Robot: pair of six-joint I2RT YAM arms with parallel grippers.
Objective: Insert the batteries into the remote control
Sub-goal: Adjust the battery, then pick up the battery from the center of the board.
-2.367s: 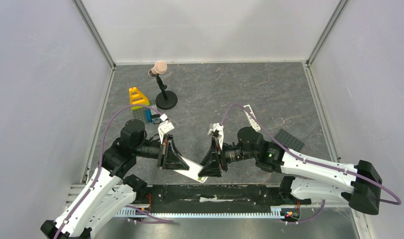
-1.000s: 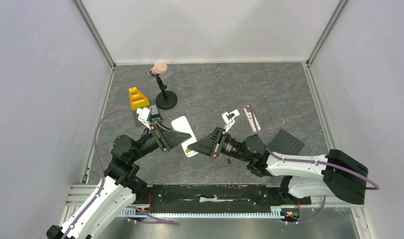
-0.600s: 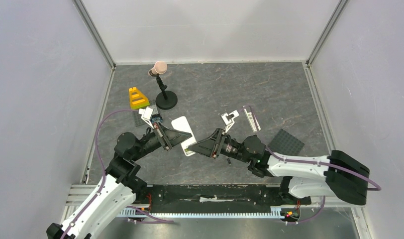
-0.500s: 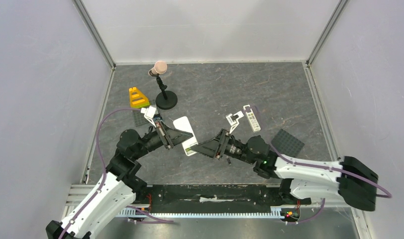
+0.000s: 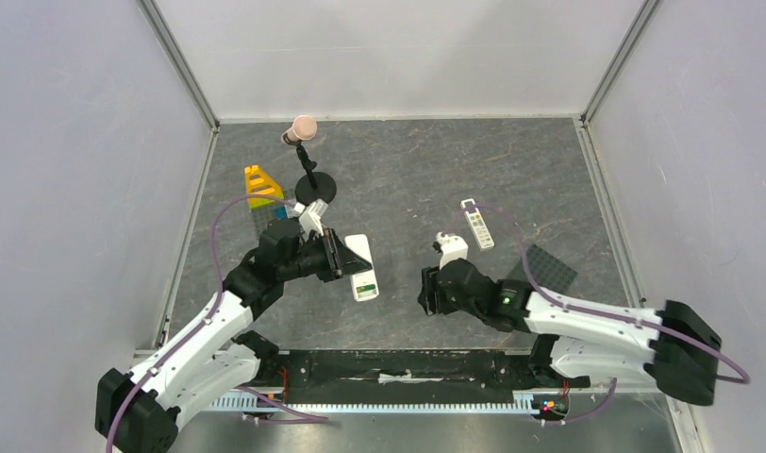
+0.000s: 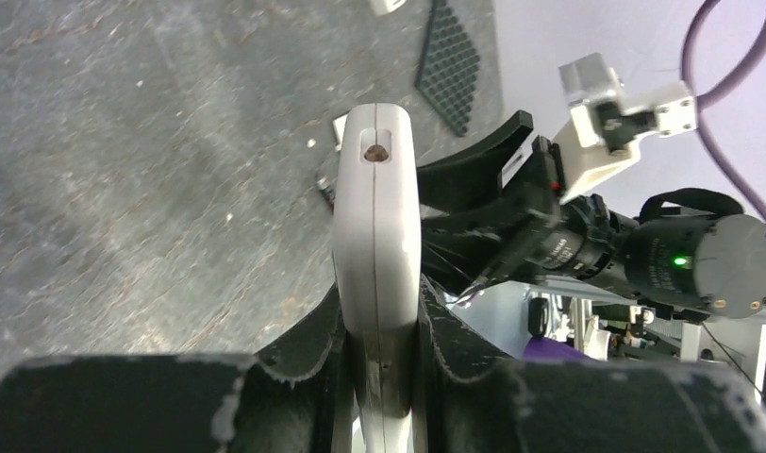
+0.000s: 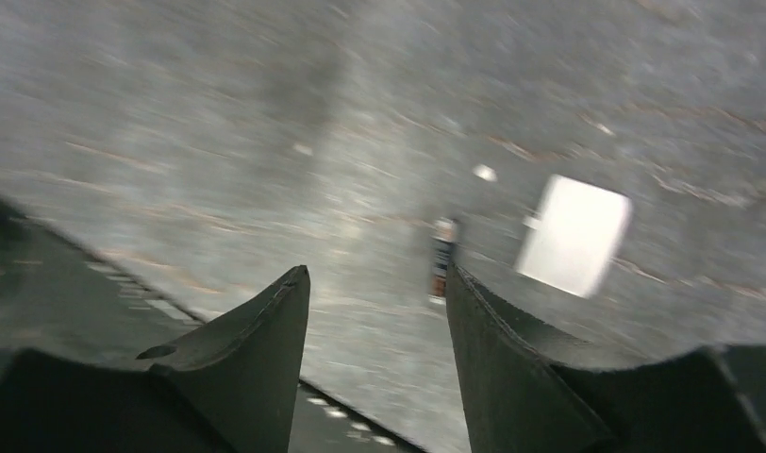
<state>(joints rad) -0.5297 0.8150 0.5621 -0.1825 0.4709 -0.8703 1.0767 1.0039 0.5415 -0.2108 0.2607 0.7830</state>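
The remote control point(image 5: 363, 268) is white and is off the floor, with my left gripper point(image 5: 339, 256) shut on its middle. In the left wrist view the remote control point(image 6: 376, 217) stands edge-on between the two fingers point(image 6: 315, 332). My right gripper point(image 5: 425, 292) has pulled away to the right and hangs low over the floor. In the blurred right wrist view it point(image 7: 374, 281) is open and empty. One small dark battery point(image 7: 442, 259) lies on the floor just beyond its right fingertip point(image 7: 457, 283). A dark speck point(image 6: 324, 182) beside the remote may be the same battery.
A small white flat piece point(image 7: 574, 234) lies near the battery. A slimmer white remote point(image 5: 477, 224) and a dark studded plate point(image 5: 547, 268) lie to the right. A yellow block point(image 5: 258, 184) and a stand with a pink ball point(image 5: 308, 179) are at the back left.
My right gripper has let go of the remote's end, opened and swung right and down toward the floor. My left gripper has closed on the remote and holds it with one end pointing to the front.
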